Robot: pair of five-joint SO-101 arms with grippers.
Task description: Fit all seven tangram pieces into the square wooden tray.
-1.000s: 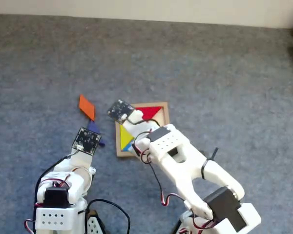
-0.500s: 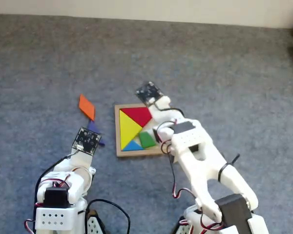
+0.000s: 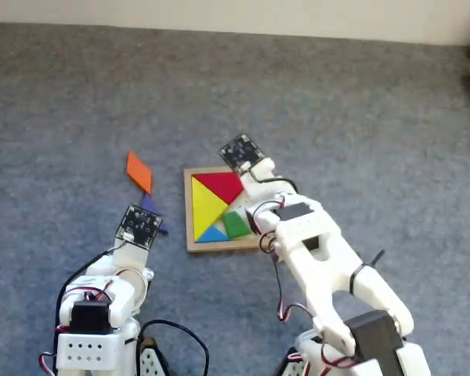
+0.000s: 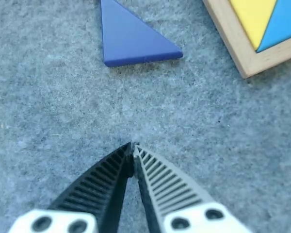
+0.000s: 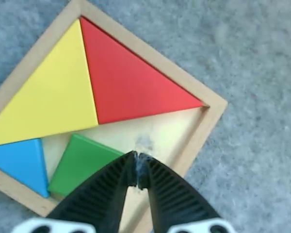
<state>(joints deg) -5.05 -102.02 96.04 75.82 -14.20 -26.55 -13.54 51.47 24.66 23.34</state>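
Note:
The square wooden tray (image 3: 189, 235) (image 5: 211, 116) lies mid-table with a red triangle (image 3: 222, 185) (image 5: 128, 85), a yellow triangle (image 3: 205, 207) (image 5: 51, 97), a small light-blue triangle (image 3: 212, 233) (image 5: 19, 160) and a green square (image 3: 236, 224) (image 5: 80, 162) in it. My right gripper (image 5: 137, 167) is shut and empty over the tray's bare patch beside the green square. A dark blue triangle (image 4: 131, 39) (image 3: 150, 204) lies on the carpet left of the tray, ahead of my shut, empty left gripper (image 4: 133, 150). An orange parallelogram (image 3: 139, 171) lies farther out.
Grey carpet covers the table. The right arm's body (image 3: 313, 251) hangs over the tray's right side. The tray's corner (image 4: 247, 58) is close to the blue triangle. A pale wall runs along the far edge.
The right arm swung from the tray's left side across to its right, uncovering the pieces in the tray. The left arm stayed still.

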